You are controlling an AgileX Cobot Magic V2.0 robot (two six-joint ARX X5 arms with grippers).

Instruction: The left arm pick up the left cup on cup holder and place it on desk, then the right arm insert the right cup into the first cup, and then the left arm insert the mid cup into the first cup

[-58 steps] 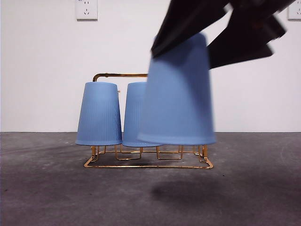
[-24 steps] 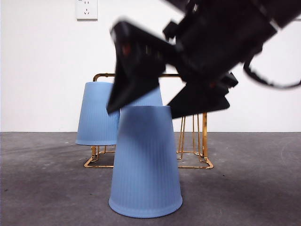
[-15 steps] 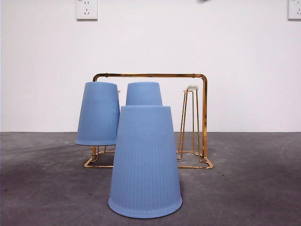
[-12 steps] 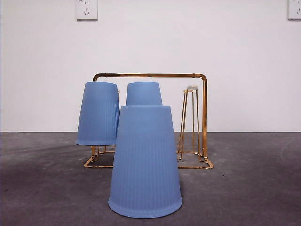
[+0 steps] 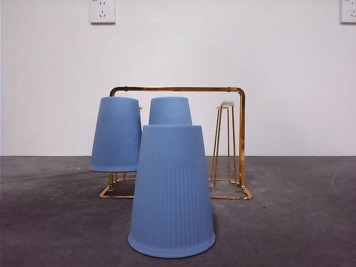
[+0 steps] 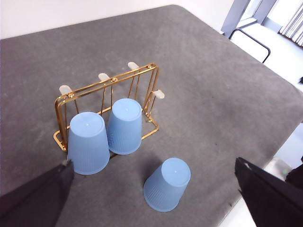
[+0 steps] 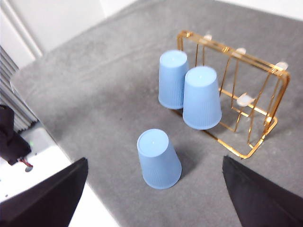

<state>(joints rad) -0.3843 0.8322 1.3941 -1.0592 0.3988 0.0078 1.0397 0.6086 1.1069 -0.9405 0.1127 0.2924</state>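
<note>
One blue cup [image 5: 171,192] stands upside down on the dark grey desk [image 5: 300,222], in front of the gold cup holder [image 5: 241,139]. Two more blue cups hang upside down on the holder, one at its left end [image 5: 115,134] and one in the middle [image 5: 170,111], half hidden behind the front cup. The holder's right prong [image 5: 226,103] is bare. The left gripper [image 6: 154,163] is open and empty, high above the desk cup [image 6: 166,184]. The right gripper [image 7: 155,161] is open and empty, also high above that cup [image 7: 158,158]. Neither gripper shows in the front view.
A white wall with two sockets [image 5: 102,10] stands behind the desk. The left wrist view shows the desk's edge [image 6: 284,85] and a floor beyond it. The right wrist view shows the desk's near edge [image 7: 57,127] and dark equipment [image 7: 12,137] beside it.
A gripper carried a cup off the holder's right prong, set it upside down on the desk, let go and rose out of the front view. No cup has moved in the last half second.
</note>
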